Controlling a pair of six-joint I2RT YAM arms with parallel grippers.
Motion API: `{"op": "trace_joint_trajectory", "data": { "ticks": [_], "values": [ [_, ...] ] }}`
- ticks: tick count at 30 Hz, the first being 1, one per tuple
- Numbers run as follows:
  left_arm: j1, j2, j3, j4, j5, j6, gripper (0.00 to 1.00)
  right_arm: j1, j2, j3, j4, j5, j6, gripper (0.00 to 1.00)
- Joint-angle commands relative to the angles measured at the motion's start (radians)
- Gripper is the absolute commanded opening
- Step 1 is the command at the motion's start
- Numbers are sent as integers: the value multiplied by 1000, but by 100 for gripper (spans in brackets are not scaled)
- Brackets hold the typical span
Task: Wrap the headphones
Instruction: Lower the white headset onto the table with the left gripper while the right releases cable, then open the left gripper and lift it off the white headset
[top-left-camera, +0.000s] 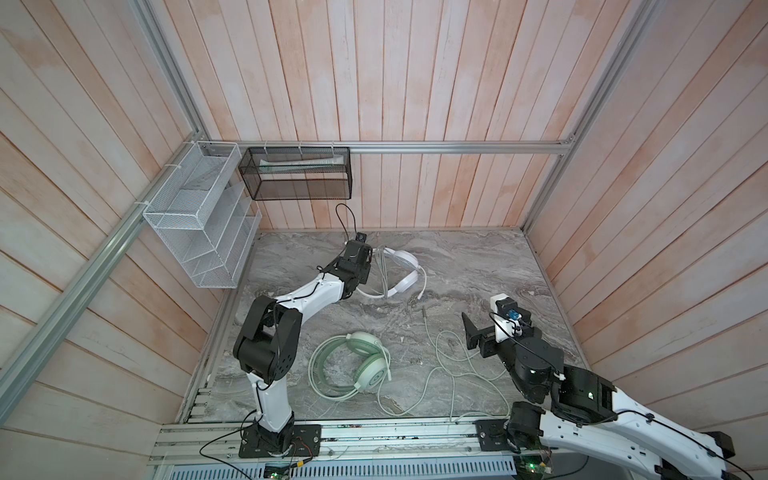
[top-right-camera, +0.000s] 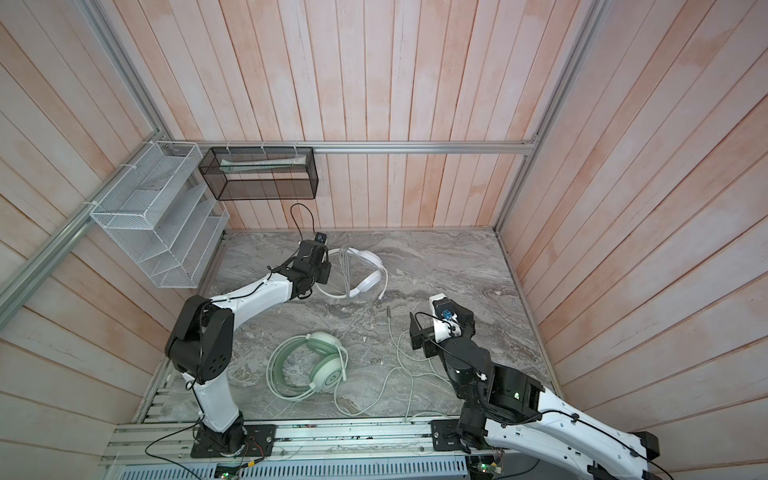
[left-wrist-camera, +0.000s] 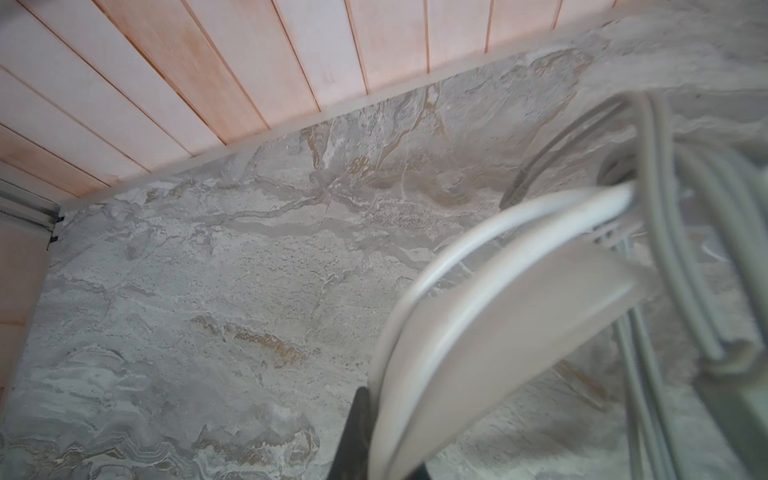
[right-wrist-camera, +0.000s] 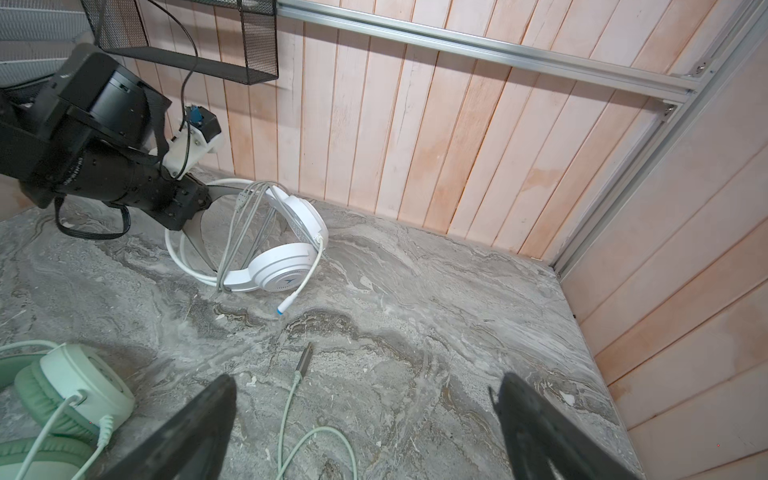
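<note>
Pale plank walls (top-left-camera: 415, 83), grey marble floor (top-left-camera: 457, 266)

Both arms have white link shells and black joint housings. The left arm (top-left-camera: 309, 292) carries a thin black cable along its white shell and has a black screwed base plate (top-left-camera: 307, 438). The right arm (top-left-camera: 602, 432) shows a green LED (top-left-camera: 591, 392) and a white wrist mount (top-left-camera: 505, 330) with a blue connector (top-left-camera: 514, 315). The right gripper (right-wrist-camera: 365, 380) has dark tapered fingers.
</note>
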Motion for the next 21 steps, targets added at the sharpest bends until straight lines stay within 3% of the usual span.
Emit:
{"op": "trace_joint_trajectory", "data": {
  "ticks": [1, 13, 19, 21],
  "values": [
    [0, 38, 52, 127, 29, -40, 0, -1, 11, -6, 25, -12, 11, 99],
    [37, 104, 0, 162, 98, -96, 0, -1, -2, -31, 44, -43, 3, 99],
    [45, 98, -2, 148, 147, -87, 28, -2, 13, -32, 50, -54, 3, 99],
    [45, 101, 7, 132, 148, -85, 32, -2, 24, -32, 50, -58, 3, 98]
  ]
}}
